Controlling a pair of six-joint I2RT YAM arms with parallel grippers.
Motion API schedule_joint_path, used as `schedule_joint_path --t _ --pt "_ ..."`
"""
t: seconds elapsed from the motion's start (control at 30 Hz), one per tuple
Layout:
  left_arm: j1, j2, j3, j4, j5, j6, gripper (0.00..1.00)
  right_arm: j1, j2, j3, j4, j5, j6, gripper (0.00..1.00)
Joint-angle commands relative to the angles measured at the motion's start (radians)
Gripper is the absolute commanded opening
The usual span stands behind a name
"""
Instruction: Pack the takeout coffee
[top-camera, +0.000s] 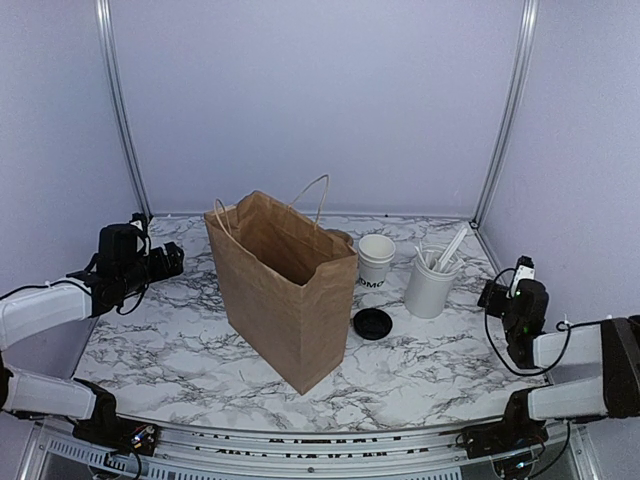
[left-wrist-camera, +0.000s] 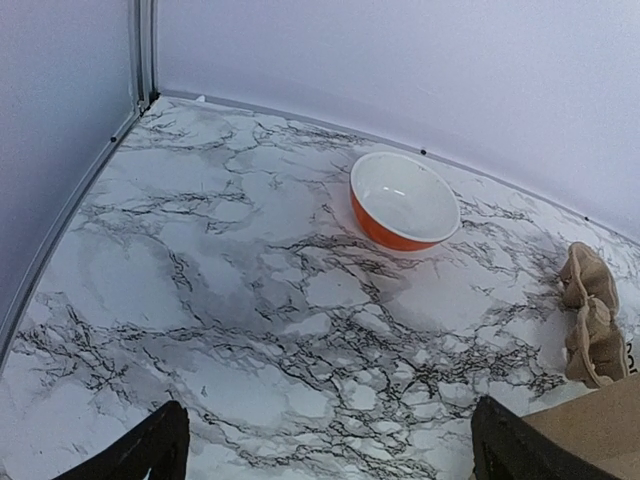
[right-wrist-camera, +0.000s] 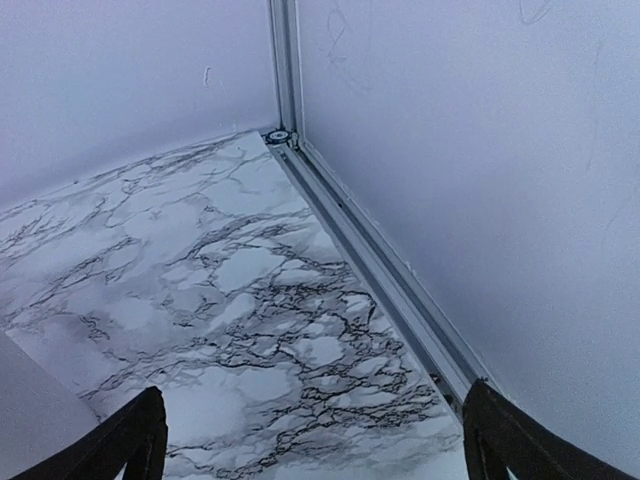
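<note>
A white paper cup (top-camera: 376, 258) with black lettering low on its side stands right of the brown paper bag (top-camera: 285, 290); it looks nested in a like cup. Its round black lid (top-camera: 372, 323) lies flat on the marble in front of it. My left gripper (top-camera: 172, 262) hovers at the table's left side, well clear of the bag. In the left wrist view it is open (left-wrist-camera: 330, 450) over bare marble. My right gripper (top-camera: 508, 285) hovers at the far right, beyond the utensil holder. In the right wrist view it is open (right-wrist-camera: 310, 440), facing the back right corner.
The bag stands upright and open, its handles up. A white cylinder of white utensils (top-camera: 432, 280) stands right of the cup. An orange bowl (left-wrist-camera: 405, 200) and a brown pulp cup carrier (left-wrist-camera: 590, 315) sit behind the bag. Metal frame posts (right-wrist-camera: 285, 70) mark the corners.
</note>
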Motion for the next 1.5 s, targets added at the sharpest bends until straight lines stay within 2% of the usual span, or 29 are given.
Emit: schedule_joint_path --t 0.0,0.07,0.27,0.3,0.4,0.5,0.63,0.7,0.73,0.87,0.93,1.1,1.13,1.17,1.47 --pt "0.011 -0.001 -0.025 0.143 -0.013 0.089 0.99 -0.018 0.183 -0.045 0.529 0.014 -0.088 1.00" --pt "0.018 0.012 -0.040 0.166 -0.039 0.097 0.99 -0.018 0.226 -0.040 0.616 -0.023 -0.111 1.00" --pt "0.052 0.020 -0.119 0.283 -0.171 0.144 0.99 -0.008 0.509 -0.117 1.071 -0.092 -0.174 0.99" --pt "0.056 0.018 -0.145 0.327 -0.178 0.174 0.99 -0.007 0.506 -0.120 1.071 -0.107 -0.180 0.99" --pt "0.067 0.023 -0.229 0.516 -0.234 0.242 0.99 -0.006 0.456 -0.080 0.911 -0.123 -0.174 0.98" --pt "0.073 0.062 -0.246 0.601 -0.315 0.269 0.99 0.001 0.479 -0.048 0.902 -0.131 -0.200 0.97" --pt "0.077 0.182 -0.290 0.763 -0.428 0.312 0.99 0.048 0.478 -0.025 0.853 -0.049 -0.227 0.98" --pt "0.080 0.234 -0.328 0.910 -0.435 0.349 0.99 0.076 0.482 -0.005 0.829 0.015 -0.243 0.98" --pt "0.082 0.239 -0.332 0.931 -0.402 0.373 0.99 0.084 0.483 0.004 0.811 0.019 -0.251 0.99" --pt "0.099 0.342 -0.374 1.142 -0.376 0.402 0.99 0.085 0.476 0.026 0.755 -0.038 -0.268 1.00" --pt "0.118 0.324 -0.367 1.086 -0.340 0.371 0.99 0.085 0.483 0.025 0.771 -0.041 -0.271 1.00" --pt "0.198 0.375 -0.361 1.086 -0.136 0.345 0.99 0.085 0.482 0.029 0.761 -0.042 -0.270 1.00" --pt "0.201 0.385 -0.376 1.150 -0.128 0.352 0.99 0.085 0.482 0.028 0.761 -0.043 -0.270 1.00" --pt "0.204 0.369 -0.369 1.105 -0.124 0.342 0.99 0.085 0.482 0.029 0.761 -0.042 -0.270 1.00" --pt "0.213 0.372 -0.364 1.104 -0.101 0.338 0.99 0.085 0.481 0.028 0.761 -0.042 -0.269 1.00"
